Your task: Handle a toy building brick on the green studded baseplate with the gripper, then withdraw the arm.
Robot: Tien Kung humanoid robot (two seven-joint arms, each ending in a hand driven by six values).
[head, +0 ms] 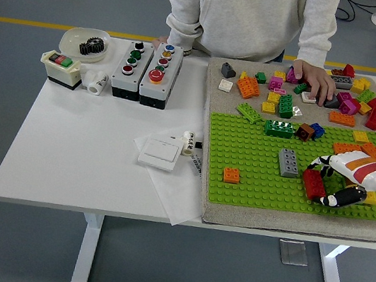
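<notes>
A red brick [315, 183] sits on the green studded baseplate [255, 166] toward its right side. My right hand [323, 181], white with orange stripes and black-and-white fingers, comes in from the right edge and curls around this brick, one finger above it and one below. A grey brick [288, 162] stands just left of the hand, and a small orange brick [232, 175] lies further left. A yellow brick [372, 198] shows under the hand's wrist. My left arm is out of view.
A person stands at the far side, one hand [316, 78] resting among loose bricks [280, 98] on the grey mat. Button boxes [145, 70], a switch box [61, 68], a bowl with a gear [85, 42] and a white wall switch [162, 153] lie left of the plate.
</notes>
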